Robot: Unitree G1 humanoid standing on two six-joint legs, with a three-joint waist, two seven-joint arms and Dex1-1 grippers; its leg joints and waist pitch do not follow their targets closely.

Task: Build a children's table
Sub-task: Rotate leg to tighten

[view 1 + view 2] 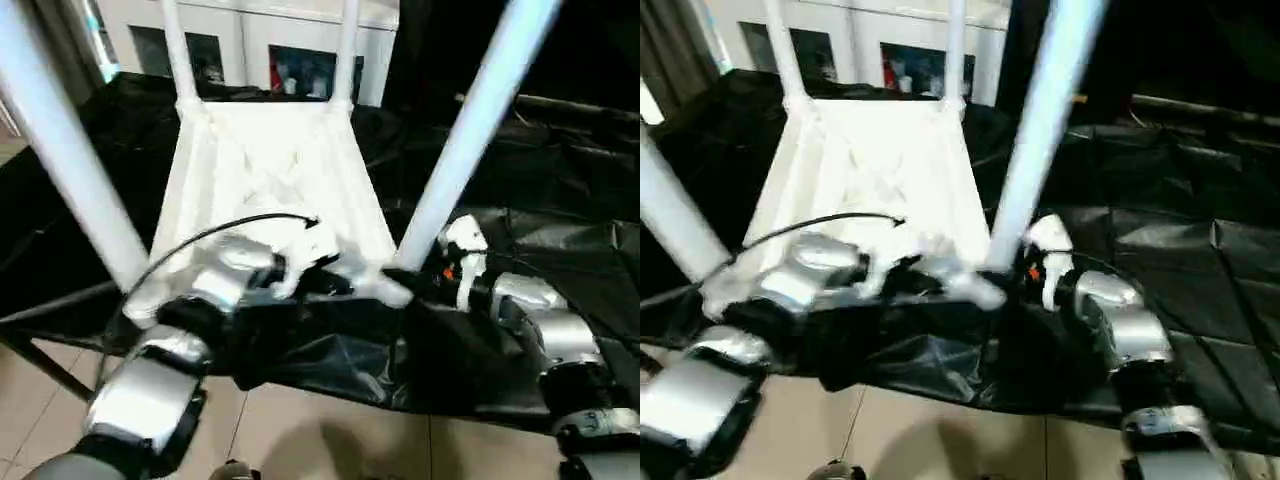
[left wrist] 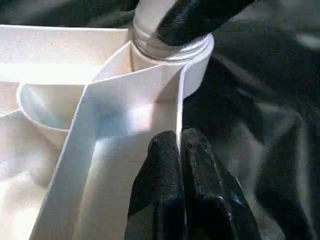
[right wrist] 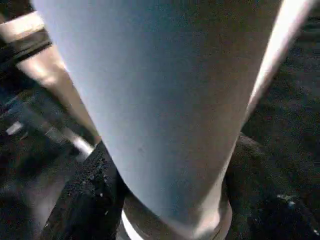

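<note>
left gripper (image 2: 179, 150) pinched on tabletop (image 1: 270, 160) rib

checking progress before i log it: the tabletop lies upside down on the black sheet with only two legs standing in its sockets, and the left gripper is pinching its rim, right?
Not quite: four legs stand in the sockets, not two. The left eye view shows two far legs and two near legs rising from the upturned tabletop. The rest holds: it lies on the black sheet, and the left wrist view shows the left gripper shut on its rim.

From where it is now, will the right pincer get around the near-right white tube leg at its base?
Probably yes: the right pincer already sits at the near-right white tube leg's base, one black finger beside it, nothing between.
</note>
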